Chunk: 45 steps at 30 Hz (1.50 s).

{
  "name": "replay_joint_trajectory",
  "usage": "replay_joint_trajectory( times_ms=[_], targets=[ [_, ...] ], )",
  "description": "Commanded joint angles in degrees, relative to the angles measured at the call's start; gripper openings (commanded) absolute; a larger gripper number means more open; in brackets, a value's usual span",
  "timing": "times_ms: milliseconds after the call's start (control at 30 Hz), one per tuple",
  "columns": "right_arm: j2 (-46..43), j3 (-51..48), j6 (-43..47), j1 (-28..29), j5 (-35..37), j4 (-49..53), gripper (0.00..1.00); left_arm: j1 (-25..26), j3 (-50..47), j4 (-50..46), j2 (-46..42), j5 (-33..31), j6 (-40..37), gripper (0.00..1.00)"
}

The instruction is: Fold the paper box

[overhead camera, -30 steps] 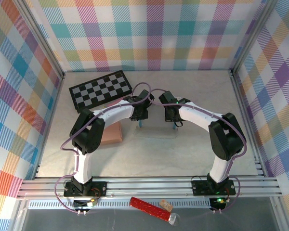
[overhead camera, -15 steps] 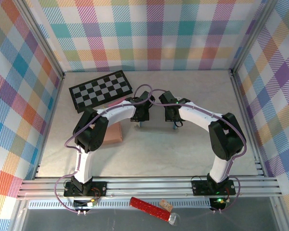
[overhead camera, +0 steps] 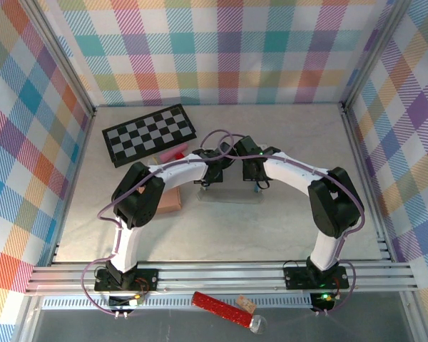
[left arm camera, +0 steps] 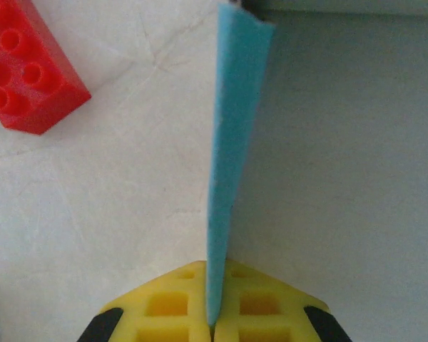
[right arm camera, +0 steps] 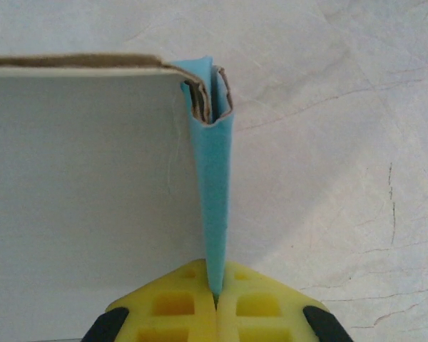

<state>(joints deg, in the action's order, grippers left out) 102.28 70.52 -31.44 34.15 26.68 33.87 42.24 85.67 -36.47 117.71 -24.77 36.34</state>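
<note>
The paper box (overhead camera: pixel 229 193) lies on the table as a pale sheet between the two arms, with blue side walls standing up. My left gripper (overhead camera: pixel 205 181) is shut on the box's left blue wall (left arm camera: pixel 232 142), which rises edge-on from between the yellow fingers (left arm camera: pixel 164 310); the grey box panel (left arm camera: pixel 342 178) lies to its right. My right gripper (overhead camera: pixel 257 185) is shut on the right blue wall (right arm camera: pixel 212 178), whose top is a folded corner joined to the white panel (right arm camera: pixel 85 185). In the wrist views the grippers (left arm camera: pixel 215 317) (right arm camera: pixel 215 293) pinch the walls at their near end.
A red brick (overhead camera: pixel 172 152) (left arm camera: pixel 25 68) lies just left of the box. A brown block (overhead camera: pixel 172 200) sits under the left arm's elbow, and a checkerboard (overhead camera: pixel 148 134) lies at the back left. A red strip (overhead camera: pixel 221 308) lies in front of the rail.
My left gripper has closed onto the left blue wall and the left arm has shifted a little right, uncovering the red brick. The right arm has held still.
</note>
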Motion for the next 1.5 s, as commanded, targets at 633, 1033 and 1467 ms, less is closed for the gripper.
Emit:
replay_joint_trajectory(
  times_ms=[633, 1033, 1467],
  targets=[
    [-1.7, -1.5, -2.0, 0.2, 0.3, 0.8, 0.0, -3.4, 1.2, 0.7, -4.9, 11.7, -6.3, 0.44],
    [-1.4, -1.5, -2.3, 0.2, 0.3, 1.3, 0.0, -3.6, 2.0, 0.0, -2.7, 10.7, -6.8, 0.37],
    [5.4, 5.0, -9.4, -3.3, 0.4, 12.5, 0.0, -6.8, 3.3, -3.4, -17.2, 11.3, -3.2, 0.46]
  ],
)
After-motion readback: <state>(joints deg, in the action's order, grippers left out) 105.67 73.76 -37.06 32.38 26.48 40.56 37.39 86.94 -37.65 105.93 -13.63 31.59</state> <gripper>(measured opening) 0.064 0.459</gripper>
